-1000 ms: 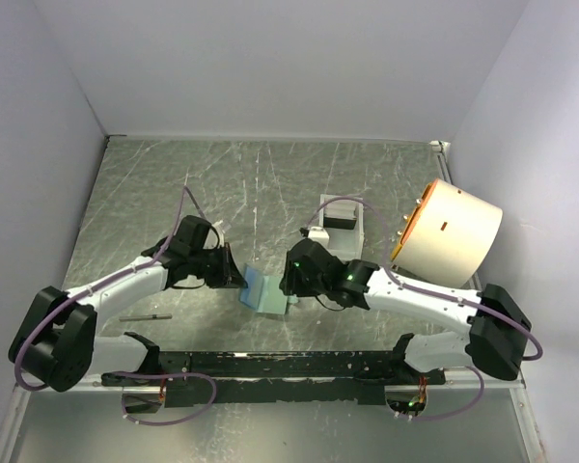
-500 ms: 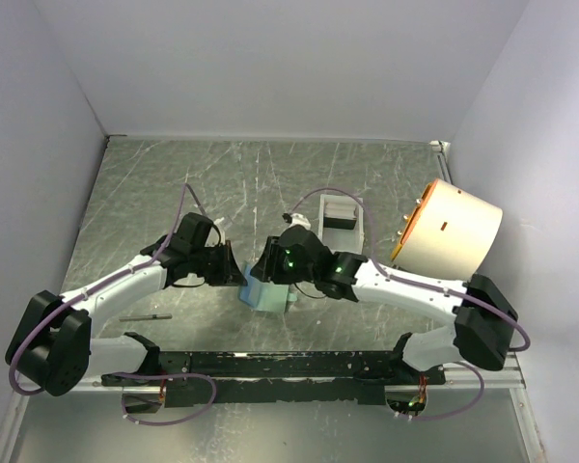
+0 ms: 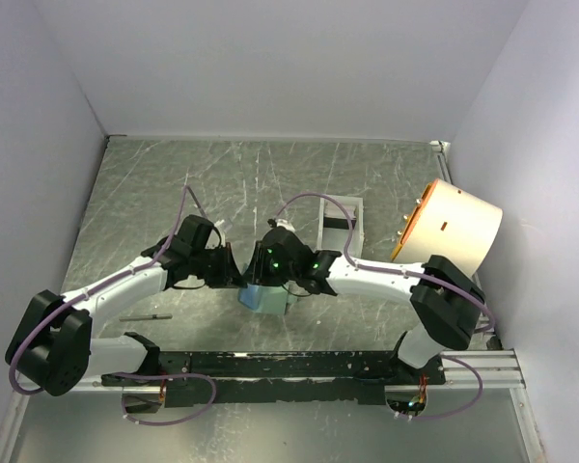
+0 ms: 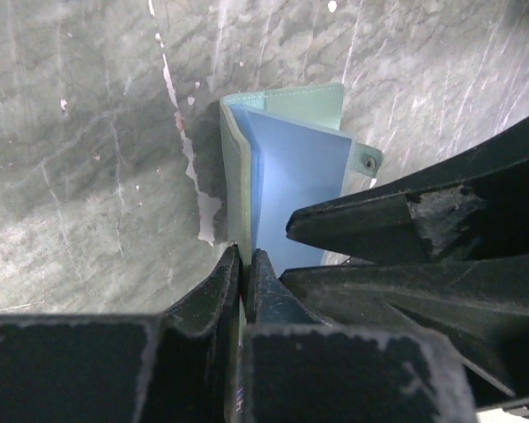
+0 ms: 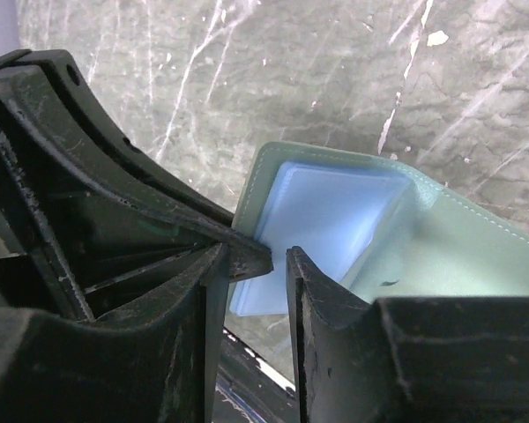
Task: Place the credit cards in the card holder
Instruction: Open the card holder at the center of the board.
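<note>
The card holder (image 3: 267, 298), sage-green with a pale blue inside, stands half open on the table. My left gripper (image 3: 235, 276) is shut on its left flap; the left wrist view shows that gripper (image 4: 244, 256) pinching the green flap's edge, with the card holder (image 4: 300, 163) spread open beyond. My right gripper (image 3: 260, 281) hovers right next to it, over the blue lining. In the right wrist view the right gripper (image 5: 257, 263) is open, with only the lining of the card holder (image 5: 335, 216) behind the gap. No credit cards show in either gripper.
A white tray (image 3: 356, 229) with something dark inside stands behind the right arm. A big cream drum (image 3: 452, 231) with an orange rim lies at the right wall. A thin grey stick (image 3: 145, 316) lies near the left arm's base.
My right arm has swung left from the card holder's right side to its blue lining, ending beside the left gripper. The left gripper has kept its hold on the flap.
</note>
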Available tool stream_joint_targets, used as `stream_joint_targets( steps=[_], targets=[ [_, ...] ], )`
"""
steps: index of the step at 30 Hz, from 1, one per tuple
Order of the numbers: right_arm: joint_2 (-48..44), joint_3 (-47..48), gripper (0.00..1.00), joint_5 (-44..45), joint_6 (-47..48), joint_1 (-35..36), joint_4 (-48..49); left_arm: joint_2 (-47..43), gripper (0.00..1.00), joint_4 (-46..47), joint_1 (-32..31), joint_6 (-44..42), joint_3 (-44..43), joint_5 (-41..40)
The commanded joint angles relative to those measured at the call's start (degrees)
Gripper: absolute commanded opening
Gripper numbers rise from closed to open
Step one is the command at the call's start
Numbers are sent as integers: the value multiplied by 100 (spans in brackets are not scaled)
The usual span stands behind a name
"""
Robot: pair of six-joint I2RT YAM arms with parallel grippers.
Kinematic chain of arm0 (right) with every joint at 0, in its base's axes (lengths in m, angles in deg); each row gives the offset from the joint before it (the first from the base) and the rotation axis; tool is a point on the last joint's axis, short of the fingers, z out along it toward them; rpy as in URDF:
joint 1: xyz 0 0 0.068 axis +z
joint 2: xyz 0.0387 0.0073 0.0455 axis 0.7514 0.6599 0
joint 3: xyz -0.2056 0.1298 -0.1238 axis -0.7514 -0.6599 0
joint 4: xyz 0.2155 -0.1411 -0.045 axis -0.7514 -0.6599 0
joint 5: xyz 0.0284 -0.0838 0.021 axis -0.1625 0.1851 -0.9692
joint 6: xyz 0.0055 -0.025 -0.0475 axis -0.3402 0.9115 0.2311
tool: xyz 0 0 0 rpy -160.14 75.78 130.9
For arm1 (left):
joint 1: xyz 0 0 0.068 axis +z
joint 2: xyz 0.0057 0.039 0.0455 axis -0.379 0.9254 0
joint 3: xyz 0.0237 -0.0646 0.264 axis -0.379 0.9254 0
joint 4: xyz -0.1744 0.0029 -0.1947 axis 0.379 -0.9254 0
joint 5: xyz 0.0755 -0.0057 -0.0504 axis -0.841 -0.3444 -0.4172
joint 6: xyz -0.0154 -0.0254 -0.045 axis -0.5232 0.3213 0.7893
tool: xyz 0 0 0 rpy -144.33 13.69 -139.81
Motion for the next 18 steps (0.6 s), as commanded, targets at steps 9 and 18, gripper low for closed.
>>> stream_joint_targets(
  steps=[9, 18],
  targets=[
    [50, -506, 30, 444, 323, -44, -618, -26, 7, 581, -50, 313, 420, 0],
    [180, -741, 29, 695, 511, -34, -933, 210, 7, 743, -52, 346, 522, -119]
  ],
)
